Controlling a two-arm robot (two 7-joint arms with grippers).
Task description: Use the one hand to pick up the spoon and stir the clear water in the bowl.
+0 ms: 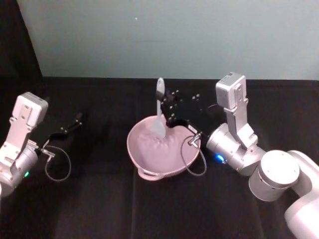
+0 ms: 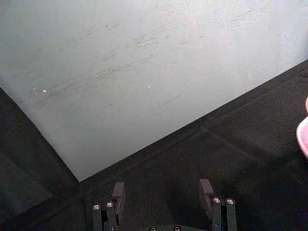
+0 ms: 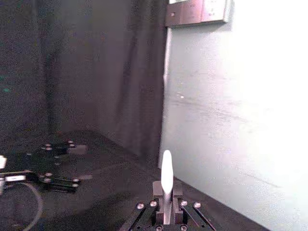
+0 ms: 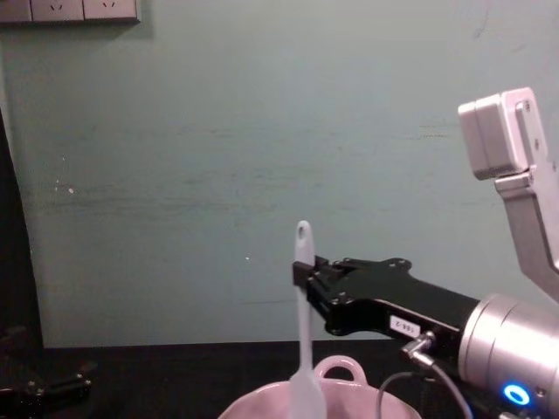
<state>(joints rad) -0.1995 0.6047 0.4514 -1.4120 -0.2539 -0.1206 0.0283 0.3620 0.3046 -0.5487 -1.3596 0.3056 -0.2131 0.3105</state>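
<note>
The pale pink bowl (image 1: pixel 135 152) sits mid-table on black cloth, its loop handle toward me. The white spoon (image 1: pixel 159 107) stands nearly upright, its blade down inside the bowl and its holed handle end on top. My right gripper (image 1: pixel 165 111) reaches in from the right above the bowl's far rim and is shut on the spoon's handle. From the chest, the spoon (image 4: pixel 302 332) hangs from the right gripper (image 4: pixel 306 274) into the bowl (image 4: pixel 349 377). The right wrist view shows the spoon handle (image 3: pixel 166 174) pinched between the fingers. My left gripper (image 1: pixel 70 127) is parked far left; the left gripper (image 2: pixel 162 192) is open and holds nothing.
A pale green wall (image 1: pixel 174 35) closes the table's far edge, with dark curtain (image 3: pixel 96 72) at the left. A grey cable (image 1: pixel 192 160) loops from the right wrist over the bowl's right rim. Black cloth (image 1: pixel 99 199) covers the near table.
</note>
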